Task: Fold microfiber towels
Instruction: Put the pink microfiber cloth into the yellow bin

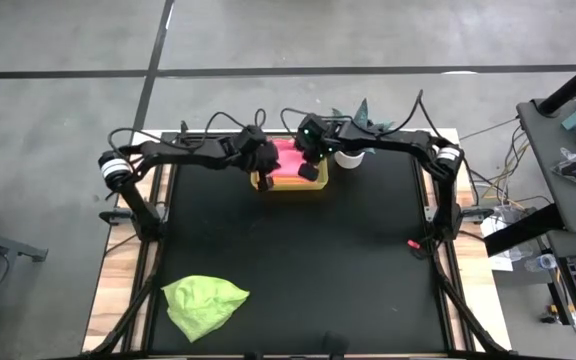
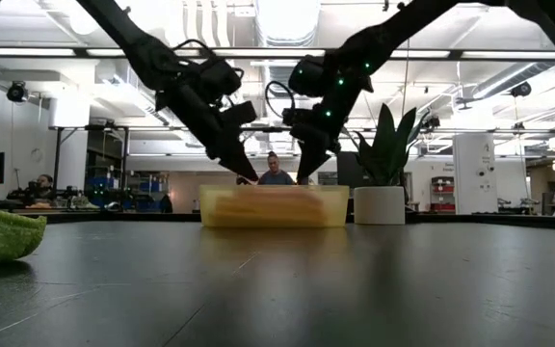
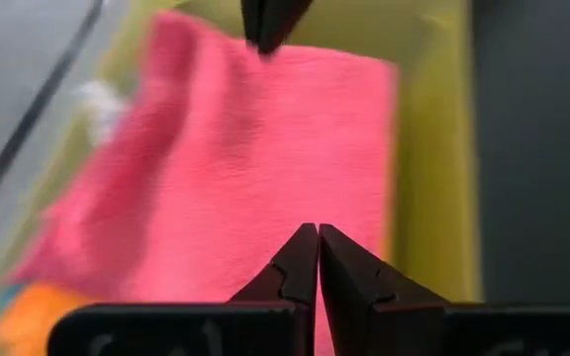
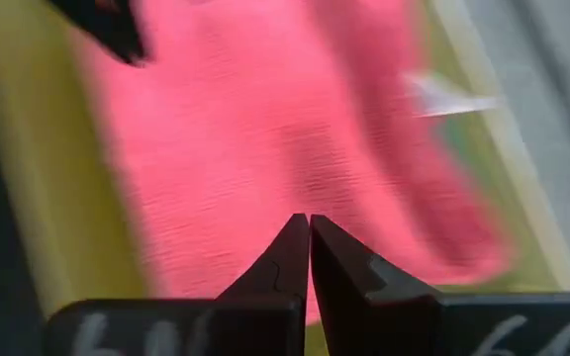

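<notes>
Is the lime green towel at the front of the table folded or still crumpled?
Folded, if loosely. The lime green towel lies in a small, roughly four-sided packet on the table, far from both arms.

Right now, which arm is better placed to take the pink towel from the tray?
Neither clearly: left gripper and right gripper, both shut, hover over the pink towel in the yellow tray.

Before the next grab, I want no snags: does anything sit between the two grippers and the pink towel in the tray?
Nothing visible does. The pink towel lies on top in the yellow tray, with the shut left gripper and shut right gripper directly over it.
</notes>
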